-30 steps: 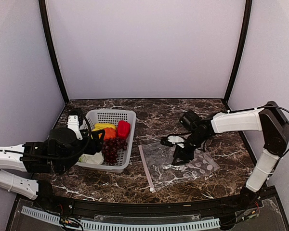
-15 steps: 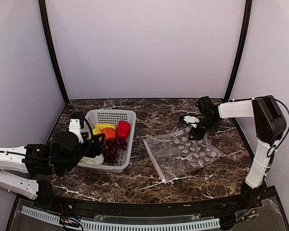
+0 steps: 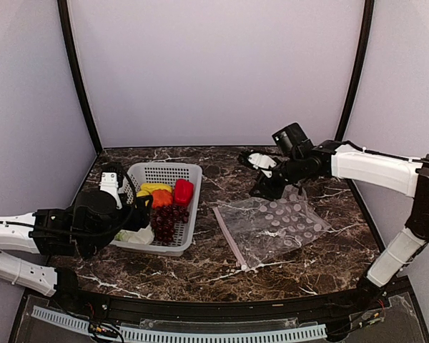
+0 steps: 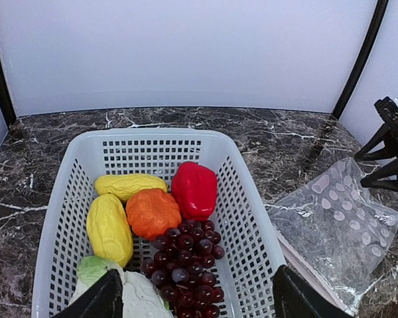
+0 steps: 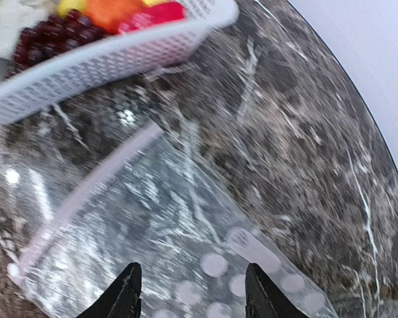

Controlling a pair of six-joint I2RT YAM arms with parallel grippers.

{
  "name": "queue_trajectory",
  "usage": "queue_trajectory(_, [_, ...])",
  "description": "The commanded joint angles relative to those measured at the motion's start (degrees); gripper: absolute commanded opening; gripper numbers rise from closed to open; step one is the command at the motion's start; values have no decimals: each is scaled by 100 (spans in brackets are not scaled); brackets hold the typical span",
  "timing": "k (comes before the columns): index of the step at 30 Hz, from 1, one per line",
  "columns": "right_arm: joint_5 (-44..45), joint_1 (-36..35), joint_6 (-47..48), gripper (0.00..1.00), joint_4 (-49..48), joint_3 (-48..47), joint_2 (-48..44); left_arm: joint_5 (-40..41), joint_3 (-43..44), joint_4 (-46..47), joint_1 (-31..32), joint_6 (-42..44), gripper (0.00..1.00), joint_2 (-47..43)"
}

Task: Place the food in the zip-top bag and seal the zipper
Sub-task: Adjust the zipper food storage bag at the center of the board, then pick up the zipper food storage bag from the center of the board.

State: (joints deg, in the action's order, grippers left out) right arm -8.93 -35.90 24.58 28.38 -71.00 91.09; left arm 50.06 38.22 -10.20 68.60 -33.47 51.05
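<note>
The food lies in the white mesh basket (image 4: 159, 136): a dark purple grape bunch (image 4: 186, 262), two yellow pieces (image 4: 109, 228), an orange piece (image 4: 152, 212), a red piece (image 4: 196, 189) and a whitish-green cabbage piece (image 4: 129, 295). My left gripper (image 4: 196, 305) is open and empty, hovering over the basket's near left side by the cabbage. The clear dotted zip-top bag (image 3: 275, 225) lies flat right of the basket, its pinkish-white zipper (image 3: 229, 238) on the left edge. My right gripper (image 3: 266, 187) is open and empty above the bag's middle.
The basket (image 3: 164, 171) sits at the left of the dark marble table (image 3: 214, 271). Pale walls with black corner posts (image 3: 79, 78) close in the back and sides. The right wrist view is motion-blurred.
The right gripper shifted the bag right, left it lying flatter, then rose and swung left above its middle. The left gripper has barely moved.
</note>
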Motion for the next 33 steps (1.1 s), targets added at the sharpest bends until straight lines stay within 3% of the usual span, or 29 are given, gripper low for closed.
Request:
queue_trajectory(1, [268,-646,-532,54,340,-105,202,303,138,-442,-64,-235,77,-70])
queue_trajectory(8, [1033,-1547,-1055,65,603,-562,1024,845,399,-1615,-74,-1376,75,-247])
queue_trajectory(15, [1664,-2053,-2161,77,760,-1149,1554,866,267,-1997,-73,-1819,74,-641])
queue_trajectory(22, [2535,-2630,-2885,76,1013,-1270,2039,967,246,-2186,-74,-1895,73,-850])
queue_trajectory(33, [3018,-2830,-3548,61,1177,-1214,2396,979,91,-2386,-75,-2091,73,-1077])
